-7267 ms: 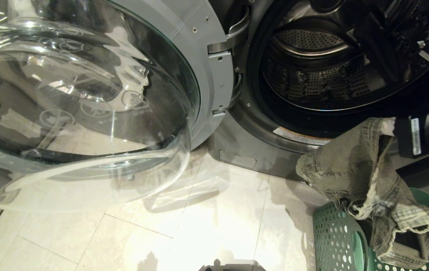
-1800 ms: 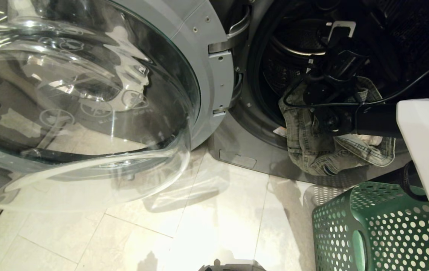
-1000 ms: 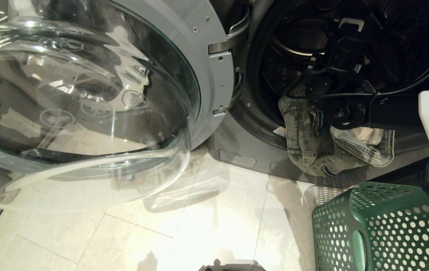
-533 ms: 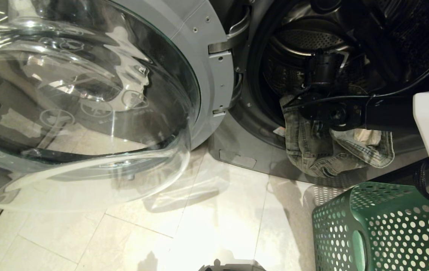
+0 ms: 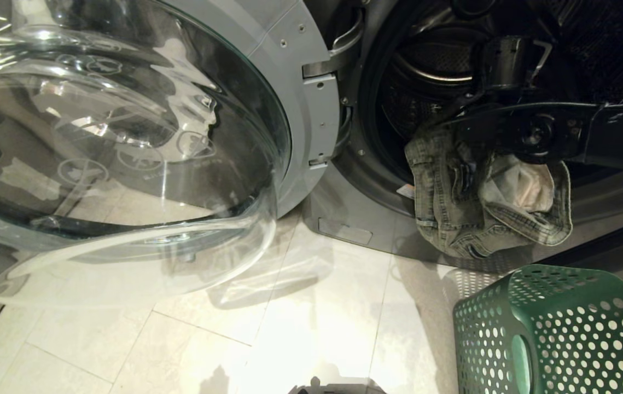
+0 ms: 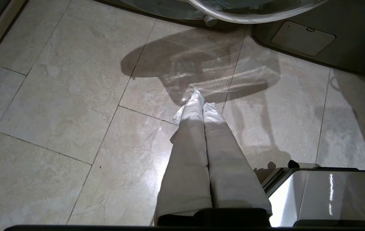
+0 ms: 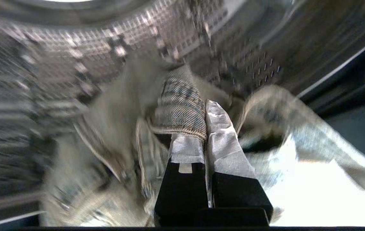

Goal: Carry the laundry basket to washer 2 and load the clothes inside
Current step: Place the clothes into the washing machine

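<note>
The dark grey front-loading washer stands with its drum open; its number label is out of view. The clothes, pale grey-green with dark lines, hang over the lower lip of the opening, half inside. My right arm reaches across into the drum. In the right wrist view my right gripper is shut on a fold of the clothes. The green laundry basket stands on the floor at the lower right, its inside empty. My left gripper hangs shut and holds nothing above the floor tiles.
The round glass door is swung wide open to the left and fills much of the head view. Pale floor tiles lie between the door and the basket. A grey service panel sits low on the washer front.
My right arm has come down and swung to the right inside the opening, and its wrist has rolled. The white forearm cover has left the head view. The clothes stay draped over the lip.
</note>
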Available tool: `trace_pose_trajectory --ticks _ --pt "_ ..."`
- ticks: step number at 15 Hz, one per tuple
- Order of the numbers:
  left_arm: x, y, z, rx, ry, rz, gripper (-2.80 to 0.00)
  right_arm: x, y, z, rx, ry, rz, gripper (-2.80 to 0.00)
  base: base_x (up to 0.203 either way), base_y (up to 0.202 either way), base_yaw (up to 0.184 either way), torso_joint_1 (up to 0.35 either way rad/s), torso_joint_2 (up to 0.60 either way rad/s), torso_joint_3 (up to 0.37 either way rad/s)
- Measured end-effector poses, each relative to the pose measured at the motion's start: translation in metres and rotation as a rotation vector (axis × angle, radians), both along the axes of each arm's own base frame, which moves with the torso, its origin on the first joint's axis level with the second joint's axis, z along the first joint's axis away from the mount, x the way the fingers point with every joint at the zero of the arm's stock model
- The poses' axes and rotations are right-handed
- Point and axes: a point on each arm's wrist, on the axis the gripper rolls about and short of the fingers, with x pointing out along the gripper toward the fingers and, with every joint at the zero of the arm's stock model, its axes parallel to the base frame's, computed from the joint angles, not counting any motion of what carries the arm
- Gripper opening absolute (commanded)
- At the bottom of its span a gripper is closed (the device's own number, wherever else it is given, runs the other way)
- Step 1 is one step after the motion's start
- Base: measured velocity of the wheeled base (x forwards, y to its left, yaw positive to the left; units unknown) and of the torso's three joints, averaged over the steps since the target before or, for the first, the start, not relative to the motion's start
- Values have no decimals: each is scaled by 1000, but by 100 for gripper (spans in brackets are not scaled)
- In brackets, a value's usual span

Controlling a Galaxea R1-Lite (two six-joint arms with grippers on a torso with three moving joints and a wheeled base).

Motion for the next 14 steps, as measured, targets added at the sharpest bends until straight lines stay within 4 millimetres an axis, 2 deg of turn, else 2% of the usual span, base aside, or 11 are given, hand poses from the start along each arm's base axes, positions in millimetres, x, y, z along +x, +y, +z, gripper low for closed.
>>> trace_pose_trajectory --ticks 5,11,12,14 --pt "0 0 0 0 0 1 -280 -14 1 11 -12 18 -5 -280 0 0 0 0 0 0" --pt "0 0 0 0 0 0 -280 -14 1 8 -31 53 -62 -280 0 0 0 0 0 0" --pt "0 0 0 0 0 0 -280 -14 1 6 -33 57 -72 0 0 0 0 0 0 0" --pt "0 0 0 0 0 0 -280 -13 2 5 -43 68 -81 0 0 0 0 0 0 0"
